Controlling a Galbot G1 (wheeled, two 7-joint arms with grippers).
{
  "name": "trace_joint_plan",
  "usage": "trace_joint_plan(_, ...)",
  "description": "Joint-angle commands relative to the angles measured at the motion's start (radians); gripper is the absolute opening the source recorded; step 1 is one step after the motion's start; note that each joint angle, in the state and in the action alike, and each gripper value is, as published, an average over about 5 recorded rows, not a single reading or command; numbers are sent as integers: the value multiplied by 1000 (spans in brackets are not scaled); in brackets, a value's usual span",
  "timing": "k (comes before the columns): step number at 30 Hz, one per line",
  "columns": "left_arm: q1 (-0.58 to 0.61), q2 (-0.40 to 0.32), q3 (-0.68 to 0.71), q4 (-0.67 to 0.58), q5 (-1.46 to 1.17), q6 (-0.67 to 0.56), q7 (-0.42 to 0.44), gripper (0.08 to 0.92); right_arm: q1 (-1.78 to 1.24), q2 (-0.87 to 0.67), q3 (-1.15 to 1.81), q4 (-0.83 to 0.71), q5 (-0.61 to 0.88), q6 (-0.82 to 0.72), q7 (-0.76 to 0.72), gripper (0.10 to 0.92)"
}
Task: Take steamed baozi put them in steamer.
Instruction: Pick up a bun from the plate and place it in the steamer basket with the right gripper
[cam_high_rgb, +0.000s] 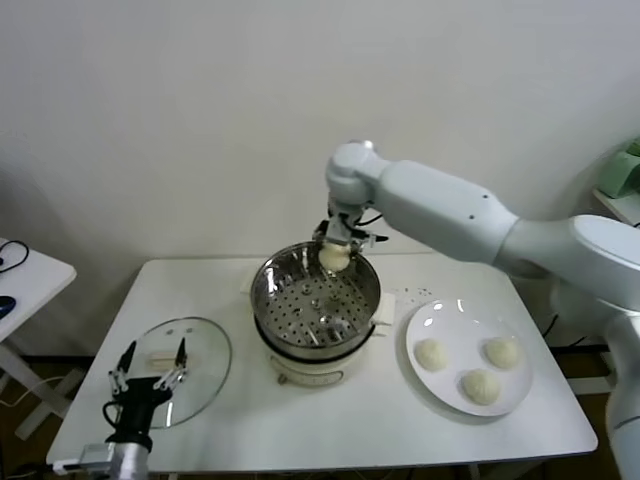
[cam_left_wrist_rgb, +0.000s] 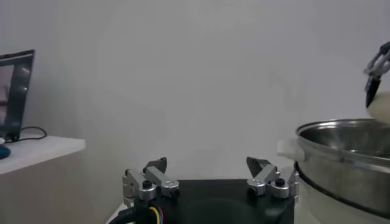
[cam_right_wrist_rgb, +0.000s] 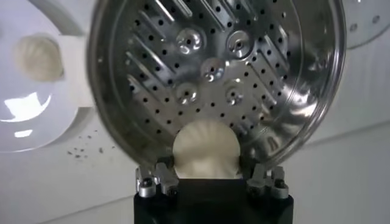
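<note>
White bench (cam_high_rgb: 330, 430) by a pale wall, right claw (cam_high_rgb: 335, 240) gripping one steamed baozi (cam_high_rgb: 334, 257) above the steamer (cam_high_rgb: 315, 300), three buns on a plate (cam_high_rgb: 440, 325), left claw (cam_high_rgb: 150, 368) parked, fingers spread, empty, over glass lid (cam_high_rgb: 205, 350).

A white table (cam_high_rgb: 300, 440) is standing against a plain pale wall (cam_high_rgb: 200, 100). A round glass lid (cam_high_rgb: 205, 360) is lying flat near its left front corner, and a white round plate (cam_high_rgb: 440, 325) is sitting on its right side. A second white table (cam_high_rgb: 30, 270), farther left, is carrying a dark cable (cam_high_rgb: 12, 255).
</note>
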Motion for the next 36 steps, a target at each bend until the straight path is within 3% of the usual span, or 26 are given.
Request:
trace_joint_plan(1, 8, 12, -9, 0, -21, 5, -10, 823, -80, 123, 11, -122, -130, 57, 7, 696)
trace_joint_plan(22, 11, 3, -4, 13, -16, 6, -10, 823, -111, 120, 33, -159, -170, 70, 18, 699)
trace_joint_plan(30, 8, 2, -5, 12, -16, 10, -11, 823, -100, 112, 35, -146, -163, 71, 8, 814)
trace_joint_plan(36, 5, 1, -6, 14, -16, 12, -12, 823, -34, 54, 27, -66, -77, 55, -16, 822)
